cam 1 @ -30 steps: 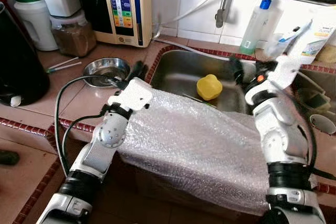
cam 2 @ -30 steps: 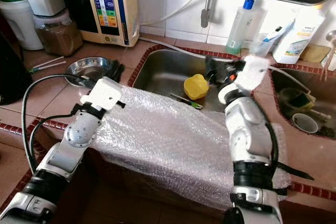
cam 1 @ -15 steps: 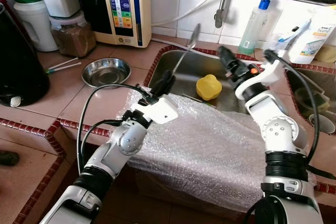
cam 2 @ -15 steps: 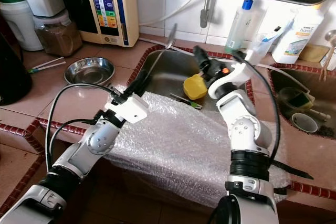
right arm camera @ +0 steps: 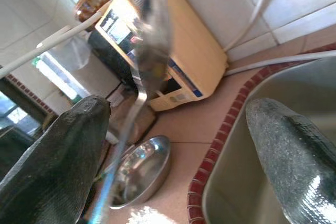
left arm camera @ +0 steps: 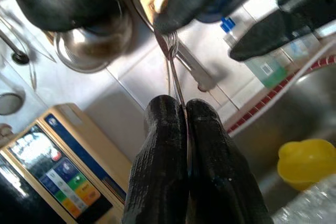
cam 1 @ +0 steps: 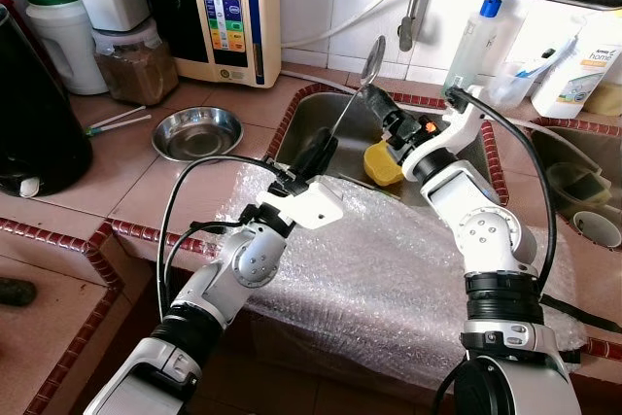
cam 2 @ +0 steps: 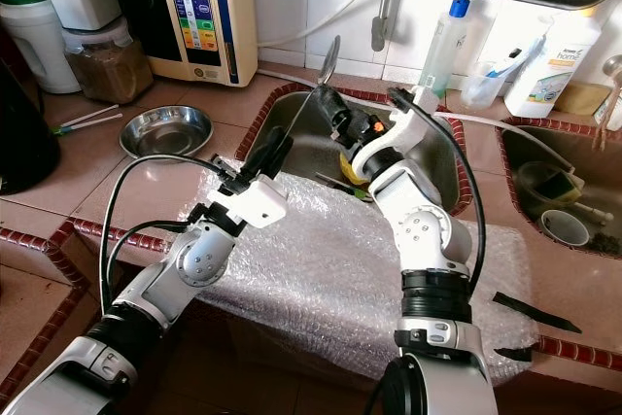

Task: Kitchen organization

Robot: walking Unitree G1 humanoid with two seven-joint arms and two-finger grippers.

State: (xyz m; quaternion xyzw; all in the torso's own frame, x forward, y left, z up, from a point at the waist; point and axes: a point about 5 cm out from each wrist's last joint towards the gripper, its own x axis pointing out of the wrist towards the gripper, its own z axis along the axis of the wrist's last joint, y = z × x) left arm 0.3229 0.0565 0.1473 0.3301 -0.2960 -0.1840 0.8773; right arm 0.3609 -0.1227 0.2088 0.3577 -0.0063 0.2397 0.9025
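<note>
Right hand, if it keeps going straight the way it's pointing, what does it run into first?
Most likely the spoon that the left hand holds up: the right hand, open, points at its stem. Beyond it lies the steel bowl, though depth is hard to judge.

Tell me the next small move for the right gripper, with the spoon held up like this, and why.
Probably close the right gripper on the spoon. The left gripper is shut on its handle, holding it up over the sink, and the right wrist view shows the spoon between the right's open fingers, which suggests a handover.
</note>
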